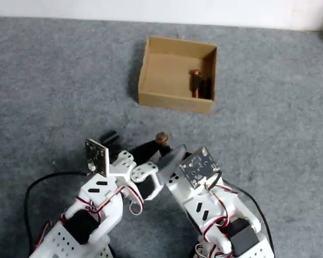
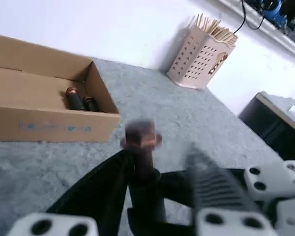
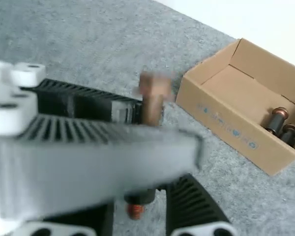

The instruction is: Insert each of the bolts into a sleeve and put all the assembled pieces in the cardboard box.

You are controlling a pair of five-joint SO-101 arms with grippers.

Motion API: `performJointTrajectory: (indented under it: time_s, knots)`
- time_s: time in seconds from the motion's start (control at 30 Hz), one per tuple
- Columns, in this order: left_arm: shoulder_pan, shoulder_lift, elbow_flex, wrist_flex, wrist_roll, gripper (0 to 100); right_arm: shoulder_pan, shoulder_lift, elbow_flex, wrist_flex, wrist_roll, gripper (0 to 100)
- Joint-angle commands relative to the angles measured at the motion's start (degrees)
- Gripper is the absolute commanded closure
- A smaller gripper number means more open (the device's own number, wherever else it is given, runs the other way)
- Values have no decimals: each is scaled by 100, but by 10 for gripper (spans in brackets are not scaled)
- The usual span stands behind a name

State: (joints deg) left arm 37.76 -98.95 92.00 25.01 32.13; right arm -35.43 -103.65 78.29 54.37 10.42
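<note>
Right gripper (image 1: 171, 152) pinches bolt (image 1: 161, 138).

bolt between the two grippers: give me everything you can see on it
The bolt looks like copper-coloured metal, with a hex flanged head and a round shank. It stands upright, head up, its shank through a black sleeve; its tip pokes out below the sleeve. It sits between the left gripper and the right gripper, both close against it; the right one grips it. It is outside the cardboard box, on the arms' side.
</note>
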Motion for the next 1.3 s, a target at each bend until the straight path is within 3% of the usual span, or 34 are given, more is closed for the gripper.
performJointTrajectory:
  time_s: [0.0,0.27,0.47,0.73,0.93,1.03,1.17,1.27]
  knots:
    - [110,4,-400,475,-9,662,40,-75,-224,-31,70,993]
    - [48,-4,-716,686,360,694,40,-75,-215,-31,62,993]
    - [-840,-4,-743,642,378,695,40,-75,-215,-31,62,993]
    - [-927,-4,-743,484,431,698,40,-75,-215,-31,62,993]
    - [-1323,-4,-752,237,1345,700,40,-75,-215,-48,79,993]
    - [-1789,22,-752,-26,1785,770,40,-75,-215,-57,79,993]
    - [-2193,48,-690,-466,1653,990,40,-22,-215,-75,79,993]
    - [-2229,48,-532,-580,1266,981,154,-13,-242,-189,79,993]
